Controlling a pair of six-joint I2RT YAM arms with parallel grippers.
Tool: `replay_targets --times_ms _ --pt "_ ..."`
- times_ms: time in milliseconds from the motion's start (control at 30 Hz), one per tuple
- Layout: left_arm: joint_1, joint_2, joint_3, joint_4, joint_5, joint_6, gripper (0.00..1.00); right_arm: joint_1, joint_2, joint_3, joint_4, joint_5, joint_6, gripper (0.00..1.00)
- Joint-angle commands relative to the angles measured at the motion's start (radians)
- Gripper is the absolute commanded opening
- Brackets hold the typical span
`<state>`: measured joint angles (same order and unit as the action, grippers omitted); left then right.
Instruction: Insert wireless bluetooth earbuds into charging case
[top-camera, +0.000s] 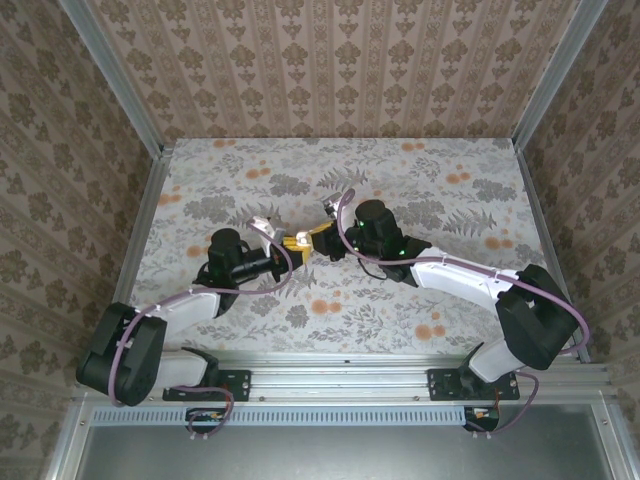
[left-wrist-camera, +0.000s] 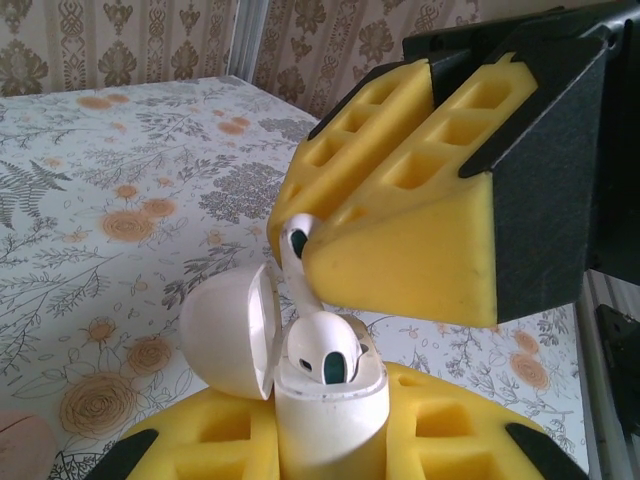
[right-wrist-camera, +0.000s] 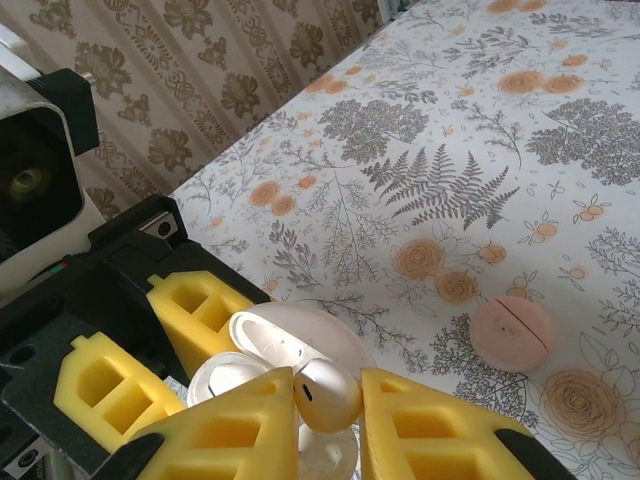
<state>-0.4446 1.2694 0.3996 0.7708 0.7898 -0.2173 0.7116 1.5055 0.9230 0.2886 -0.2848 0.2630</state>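
"Floral cloth over the table, patterned wallpaper on three sides. From above, what are the arms doing?"

"Meeting mid-table. Left gripper and right gripper are tip to tip. What sits between them is too small to read from up there."

"And the left wrist view?"

"Left jaws are closed on the case, upright, lid swung open to the left. One seated earbud looks already in its well. Above it the right jaws pinch the other earbud by its head — stem hanging free, tip just at the case mouth."

"Which way does it run?"

"Long axis is the stem: near vertical, leaning a little, head up, tip down toward the empty well beside the seated one."

"Right wrist view?"

"Looking down the same line. The rounded head sits between the right jaws, stem hidden beneath, open case right below. A pink disc lies on the cloth, well apart."

"How will it handle?"

"My guess — very light, hard and glossy, so slippery in a foam grip and apt to twist. The head is the place to hold it, as now, which leaves the stem clear to slide in. The case is rigid, but its hinged lid looks like the weak part."
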Motion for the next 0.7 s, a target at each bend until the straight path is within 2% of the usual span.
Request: replay_targets --times_ms 0,667 --pt "-0.005 -0.03 0.031 0.035 0.008 -0.01 0.09 0.012 -0.017 0.002 0.0 -0.023 -0.021 0.2" --pt "-0.004 -0.047 0.047 0.029 0.005 -0.005 0.1 0.015 -0.043 -0.025 0.0 -0.08 -0.027 0.22"
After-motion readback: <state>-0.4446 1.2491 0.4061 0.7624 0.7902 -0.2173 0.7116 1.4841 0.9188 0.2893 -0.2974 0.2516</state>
